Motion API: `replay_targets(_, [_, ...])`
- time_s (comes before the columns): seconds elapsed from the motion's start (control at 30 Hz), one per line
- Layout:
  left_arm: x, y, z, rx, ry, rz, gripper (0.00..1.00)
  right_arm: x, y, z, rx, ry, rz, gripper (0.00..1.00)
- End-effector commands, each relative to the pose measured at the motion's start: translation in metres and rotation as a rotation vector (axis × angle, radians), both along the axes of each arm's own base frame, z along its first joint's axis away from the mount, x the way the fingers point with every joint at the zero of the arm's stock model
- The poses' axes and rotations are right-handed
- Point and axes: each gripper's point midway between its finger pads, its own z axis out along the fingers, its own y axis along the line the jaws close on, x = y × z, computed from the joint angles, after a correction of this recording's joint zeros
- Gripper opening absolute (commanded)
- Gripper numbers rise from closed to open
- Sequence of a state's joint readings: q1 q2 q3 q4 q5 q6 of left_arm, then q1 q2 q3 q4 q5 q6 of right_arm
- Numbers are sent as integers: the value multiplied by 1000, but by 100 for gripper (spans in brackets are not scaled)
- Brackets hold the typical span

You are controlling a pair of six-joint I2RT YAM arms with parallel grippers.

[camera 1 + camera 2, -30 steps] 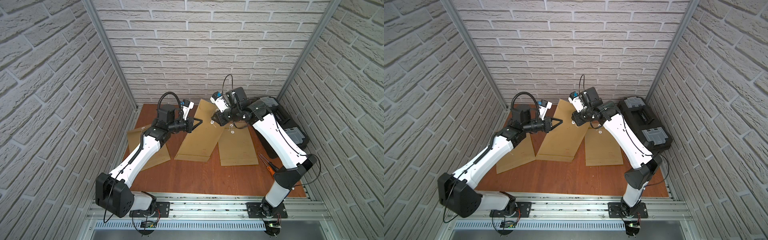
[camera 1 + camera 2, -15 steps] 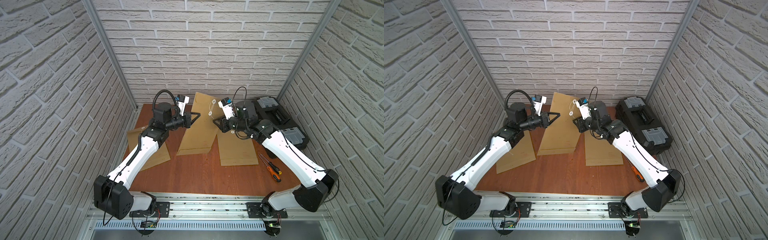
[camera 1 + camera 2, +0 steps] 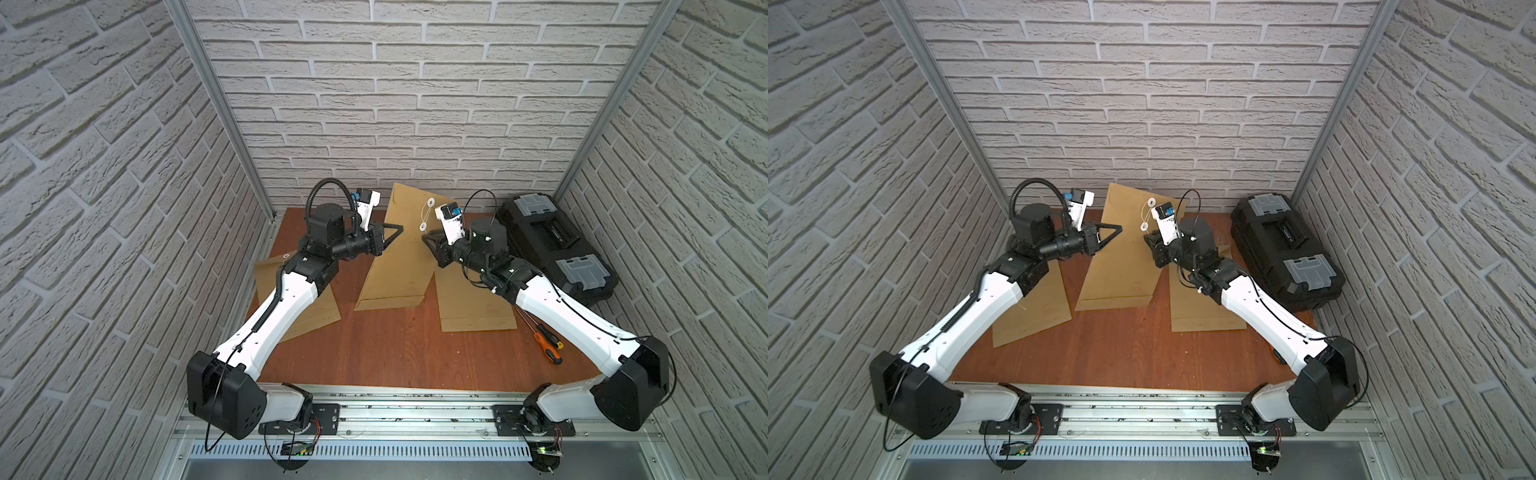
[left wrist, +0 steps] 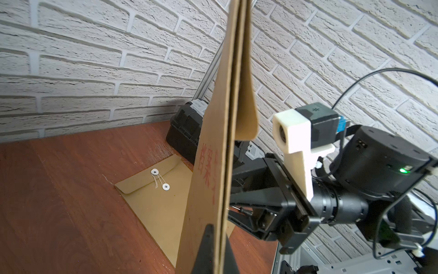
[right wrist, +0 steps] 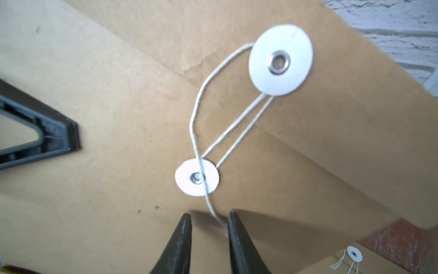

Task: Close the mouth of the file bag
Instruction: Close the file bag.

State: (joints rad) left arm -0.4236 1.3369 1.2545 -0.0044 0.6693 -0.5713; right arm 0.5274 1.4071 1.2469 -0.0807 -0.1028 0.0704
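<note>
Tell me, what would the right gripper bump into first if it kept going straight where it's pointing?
The right gripper would probably catch the loose white string running between its slightly open jaws, then press the brown file bag right beside the small white disc. Depth is hard to judge.

I count three kraft file bags (image 3: 395,270) (image 3: 465,303) (image 3: 326,311), one black toolbox (image 3: 552,245), and one orange screwdriver (image 3: 548,338), possibly two.

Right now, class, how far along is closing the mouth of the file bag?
Done: flap folded over; string already runs twice between the upper disc and lower disc. In hand: left gripper clamps the file bag upright; the string's loose end lies between the parted jaws of the right gripper. Left: finish winding, let go.
</note>
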Motion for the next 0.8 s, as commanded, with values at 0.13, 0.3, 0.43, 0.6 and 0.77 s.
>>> replay_targets(0.13, [-21,-19,29,-3,-95,-106,0,22,4,21,-8,-138,-22,21])
replay_targets(0.3, [-25,-22,29,20,-102,-130,0,23,4,30,19,-184,-30,16])
replay_targets(0.43, [-25,-21,29,30,-109,-125,0,22,1,33,36,-192,-43,14])
replay_targets(0.6, [-23,-21,28,34,-111,-121,0,20,-3,35,30,-200,-57,13])
replay_targets(0.77, [-21,-19,29,39,-117,-104,0,16,-6,34,25,-195,-61,7])
